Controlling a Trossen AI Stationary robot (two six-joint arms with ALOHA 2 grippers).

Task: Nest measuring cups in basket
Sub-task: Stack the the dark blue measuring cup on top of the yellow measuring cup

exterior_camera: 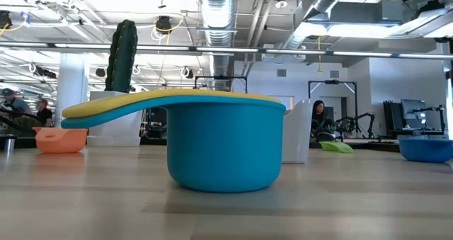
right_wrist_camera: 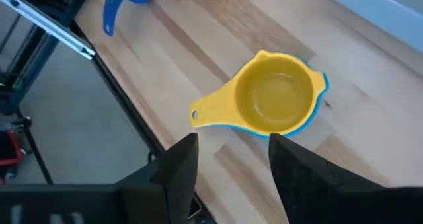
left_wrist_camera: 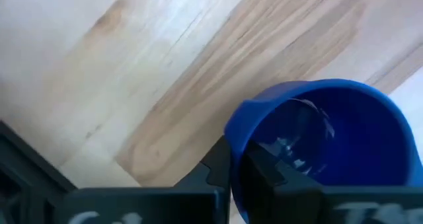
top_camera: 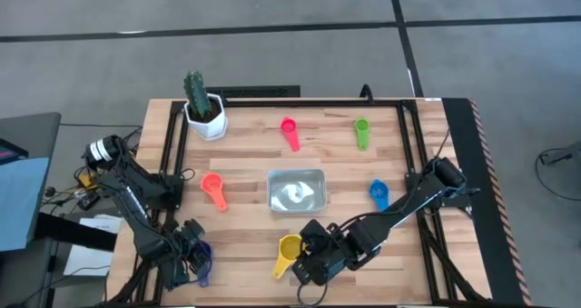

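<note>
Right tool (right_wrist_camera: 228, 164) hovers open beside yellow-orange cup (right_wrist_camera: 274, 100).

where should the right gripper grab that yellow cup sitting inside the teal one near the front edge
Judging by its pose, grip the flat handle of the yellow plastic measuring cup, coming straight down. The handle lies right on top of the teal plastic cup's own handle, toward the table's front edge, and the open right gripper already hovers just off it, so make sure only the yellow one lifts.
</note>
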